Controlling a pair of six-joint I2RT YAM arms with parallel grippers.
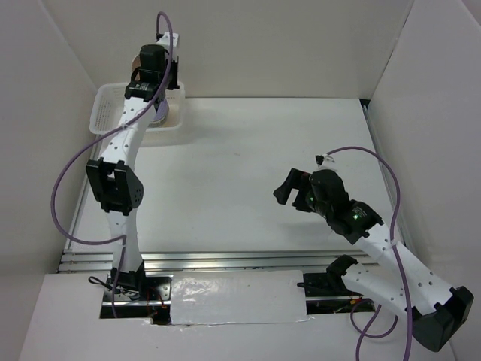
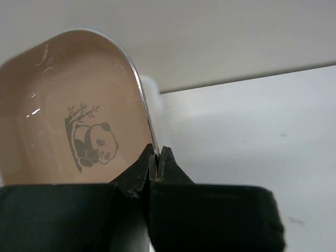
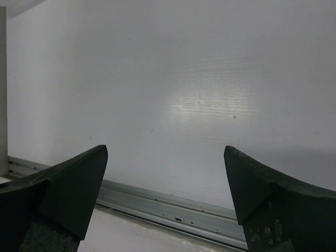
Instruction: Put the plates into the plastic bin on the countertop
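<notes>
**Item 1 – L gripper** (image 2: 158,153): far-left corner of the scene, arm stretched out over the plastic bin (image 1: 101,114). Jaws pinched nearly together on the rim of one plate. Only the thin rim sits betw. the fingertips.

**Item 2 – held plate** (image 2: 68,110): tan-brown, shallow, rounded corners, panda-and-bamboo print at centre. Stands on edge, left of the fingers in the wrist view. From the top cam only a brown sliver shows, beyond the gripper.

**Item 3 – plastic bin**: white, lattice sides, in the far-left corner of the countertop (image 1: 248,162). Partly hidden by the L arm. A lavender dish edge (image 1: 158,114) shows under the wrist, apparently inside the bin. Other contents can't be told.

**Item 4 – R gripper** (image 3: 165,152): right side of the countertop, nearer the front, well apart from the bin. Jaws spread wide, nothing betw. them, bare white surface behind.

**Item 5 – metal rail** (image 1: 225,260): runs along the near edge of the countertop, also seen low in the R wrist view.
</notes>
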